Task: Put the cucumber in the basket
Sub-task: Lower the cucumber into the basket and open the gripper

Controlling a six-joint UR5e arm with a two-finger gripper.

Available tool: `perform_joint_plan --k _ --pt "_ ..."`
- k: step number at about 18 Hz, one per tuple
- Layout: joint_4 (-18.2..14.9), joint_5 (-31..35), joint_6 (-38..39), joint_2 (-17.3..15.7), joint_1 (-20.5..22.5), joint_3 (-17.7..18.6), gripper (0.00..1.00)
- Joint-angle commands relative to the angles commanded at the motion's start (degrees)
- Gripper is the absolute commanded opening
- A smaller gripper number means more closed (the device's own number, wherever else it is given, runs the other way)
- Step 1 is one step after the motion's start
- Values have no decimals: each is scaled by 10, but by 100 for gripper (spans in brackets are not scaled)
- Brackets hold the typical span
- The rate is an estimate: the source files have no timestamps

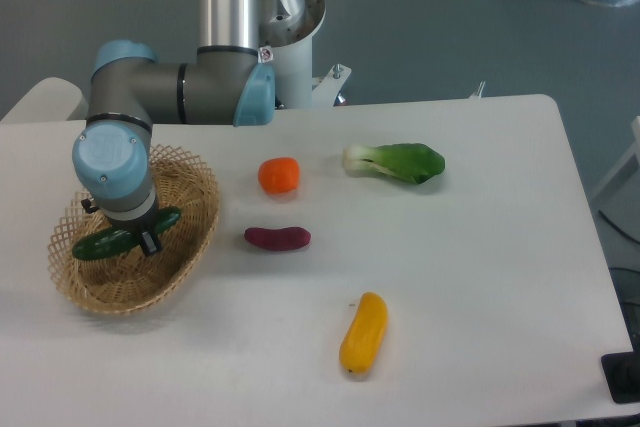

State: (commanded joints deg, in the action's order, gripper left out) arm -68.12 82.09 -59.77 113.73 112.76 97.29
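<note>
hand (148,239) clenched on cucumber (125,235) | cucumber hung level over basket (195,247) interior (likely lined up lengthwise so it fits the oval) | release not yet done

You are looking at a matt, smooth white table (480,277). Near its left edge, the basket (190,237) is showing rough, light tan woven wicker with an open lattice rim. The cucumber (105,243) inside is gleaming dark green and glossy. The arm (235,7) is showing brushed silver metal with smooth pale blue plastic caps. The yellow vegetable (363,333) near the front edge is looking smooth and slightly shiny.
</note>
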Motion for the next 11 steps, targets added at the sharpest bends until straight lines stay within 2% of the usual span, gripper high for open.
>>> perform_joint_plan --k 6,11 --pt "1 11 -3 -6 4 -12 100" --pt "-5 40 -9 -8 45 -39 100"
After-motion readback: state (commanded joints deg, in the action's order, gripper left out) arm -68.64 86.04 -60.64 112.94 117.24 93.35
